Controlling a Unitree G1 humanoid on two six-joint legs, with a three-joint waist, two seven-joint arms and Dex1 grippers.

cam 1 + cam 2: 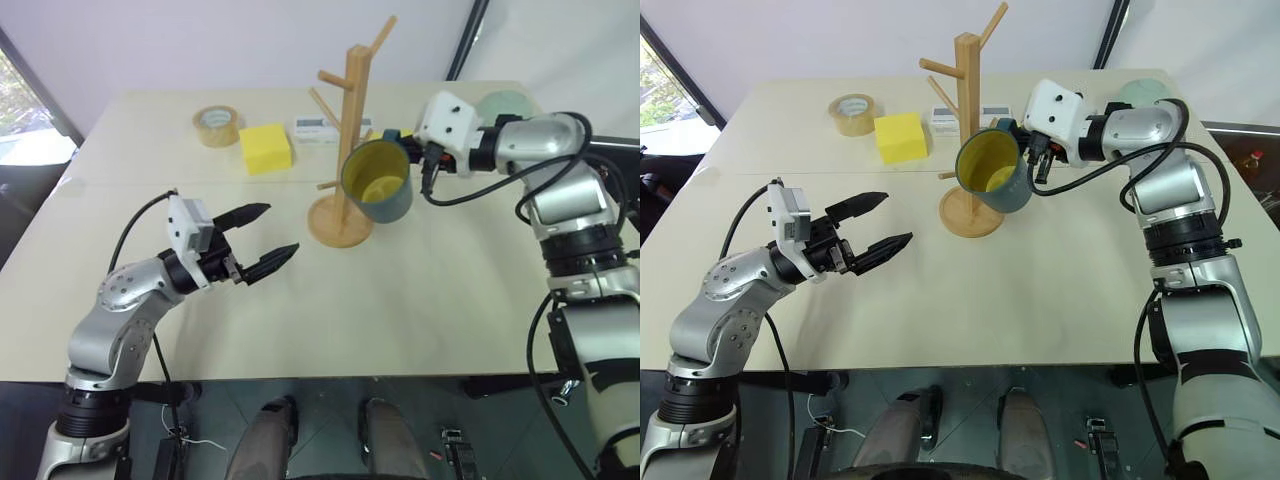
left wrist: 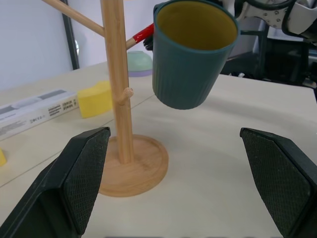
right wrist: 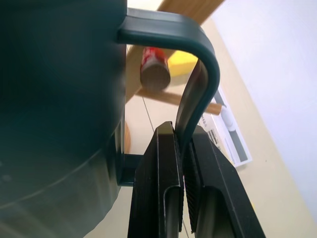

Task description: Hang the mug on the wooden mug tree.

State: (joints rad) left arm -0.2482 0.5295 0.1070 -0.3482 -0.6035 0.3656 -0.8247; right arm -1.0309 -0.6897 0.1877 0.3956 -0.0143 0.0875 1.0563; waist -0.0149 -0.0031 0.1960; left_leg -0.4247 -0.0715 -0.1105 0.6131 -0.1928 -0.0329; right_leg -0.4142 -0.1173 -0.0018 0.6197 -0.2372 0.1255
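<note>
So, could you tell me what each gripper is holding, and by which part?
The right gripper pinches the mug by its handle; the left gripper is open, holding nothing.

Table (image 1: 420,300) bears wooden mug tree (image 1: 345,140), tape (image 1: 216,125).

The wooden mug tree (image 1: 347,150) stands on the counter (image 1: 400,300) near its middle. The mug (image 1: 378,180) hangs above the counter, just right of the tree's post, held by its handle in the right tool (image 1: 408,145). The left tool (image 1: 262,242) hovers near left. A tape roll (image 1: 217,125), a block (image 1: 265,148) and a flat box (image 1: 322,128) lie far left of the tree.
</note>
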